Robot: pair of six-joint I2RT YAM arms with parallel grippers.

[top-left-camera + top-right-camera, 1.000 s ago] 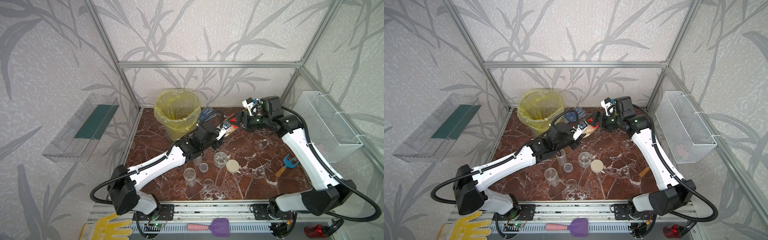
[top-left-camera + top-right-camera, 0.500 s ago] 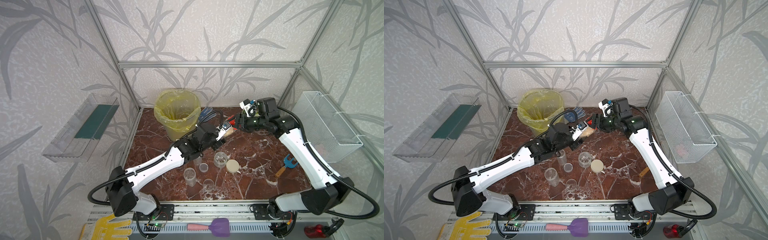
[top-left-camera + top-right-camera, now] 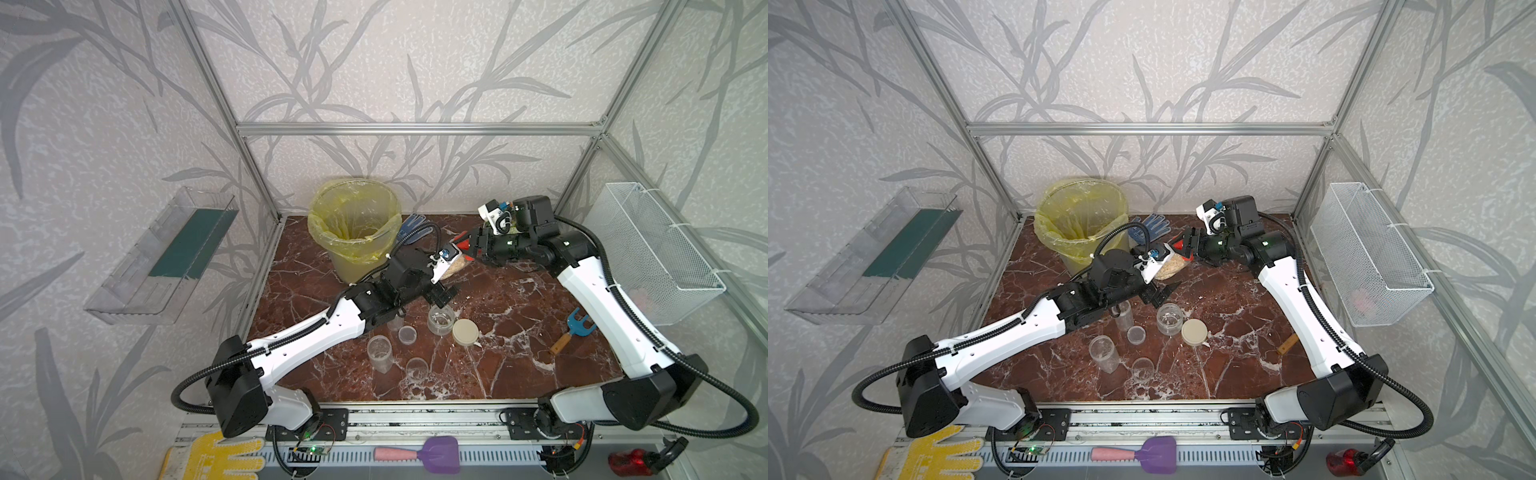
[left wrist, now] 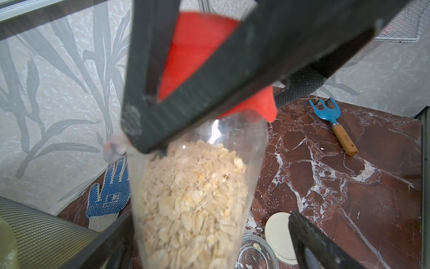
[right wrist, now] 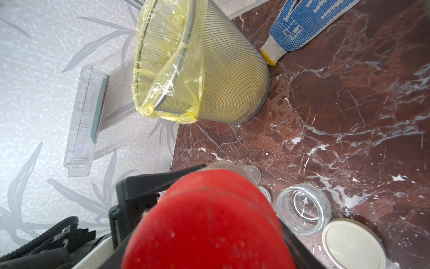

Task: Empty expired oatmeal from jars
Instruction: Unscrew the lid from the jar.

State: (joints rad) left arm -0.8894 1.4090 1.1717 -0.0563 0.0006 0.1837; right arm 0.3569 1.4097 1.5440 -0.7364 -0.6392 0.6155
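Plainly, right claw clamped on red-capped jar of oatmeal, centre of the frame, left claw spread wide around it.

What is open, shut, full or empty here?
red-capped jar: capped, holding oatmeal, midair.
right gripper: shut on the red cap.
left gripper: open around that jar.
wide jar: lid off, nearly empty.
beige lid: off, lying on the table.
slim jar: upright, open, empty.
bin: upright, yellow liner in.

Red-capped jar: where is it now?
In both top views the red-capped jar hangs over the back middle of the table, right of the bin, cap gripped by the right gripper, open left gripper close by.
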